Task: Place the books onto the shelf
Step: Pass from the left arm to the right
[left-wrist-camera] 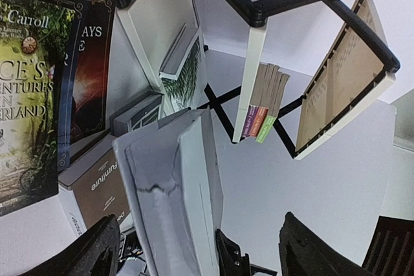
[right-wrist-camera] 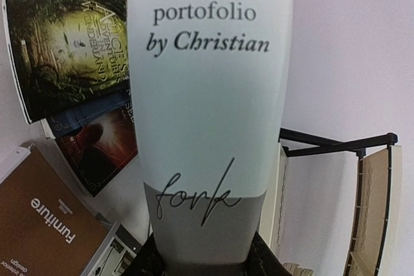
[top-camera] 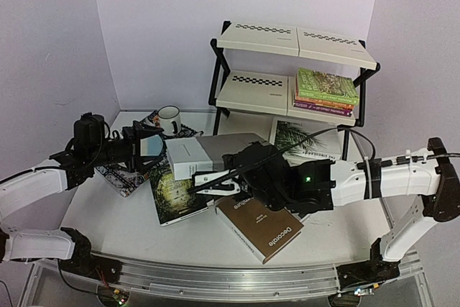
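Low over the table [top-camera: 108, 213], the right arm is stretching leftward, right gripper [right-wrist-camera: 202, 260] clamping the white book [top-camera: 188, 157]. The left gripper [top-camera: 153, 149] is standing wide just short of its other end. Behind, the shelf [top-camera: 287, 70] is holding stacked books [top-camera: 325, 93].

**Covered and Cropped**

The white-and-grey "photography portofolio" book [right-wrist-camera: 207, 127] hides most of the right hand [right-wrist-camera: 207, 262], and its top is cropped. Spine titles in the colourful book stack [top-camera: 325, 93] on the cream-and-black shelf [top-camera: 259, 37] are too small to read.
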You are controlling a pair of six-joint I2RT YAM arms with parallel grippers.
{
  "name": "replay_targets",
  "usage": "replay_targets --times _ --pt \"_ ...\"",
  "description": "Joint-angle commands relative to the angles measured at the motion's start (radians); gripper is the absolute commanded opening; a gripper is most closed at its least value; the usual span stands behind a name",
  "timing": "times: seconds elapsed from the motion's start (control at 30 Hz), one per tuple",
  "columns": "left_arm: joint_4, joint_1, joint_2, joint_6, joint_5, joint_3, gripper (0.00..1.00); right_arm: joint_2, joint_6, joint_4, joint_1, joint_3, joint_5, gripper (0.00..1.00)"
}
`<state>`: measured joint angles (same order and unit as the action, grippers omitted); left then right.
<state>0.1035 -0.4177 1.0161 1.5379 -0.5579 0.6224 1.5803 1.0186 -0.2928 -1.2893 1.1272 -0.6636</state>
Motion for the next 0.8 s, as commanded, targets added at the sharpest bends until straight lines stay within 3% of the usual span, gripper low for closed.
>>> replay_targets --times 0.0,0.2,0.77 --pt "-0.055 0.077 -0.019 -0.076 -0.066 0.042 0.88 -0.042 0.015 -0.041 0.045 -0.035 -0.102 0.32" --pt "-0.195 0.119 -0.045 -0.175 -0.044 0.076 0.90 -0.039 0.023 -0.062 0.109 -0.097 -0.188 0.28" --pt "-0.218 0.121 -0.032 -0.218 -0.049 0.094 0.91 -0.008 0.008 -0.171 0.345 -0.170 -0.218 0.27"
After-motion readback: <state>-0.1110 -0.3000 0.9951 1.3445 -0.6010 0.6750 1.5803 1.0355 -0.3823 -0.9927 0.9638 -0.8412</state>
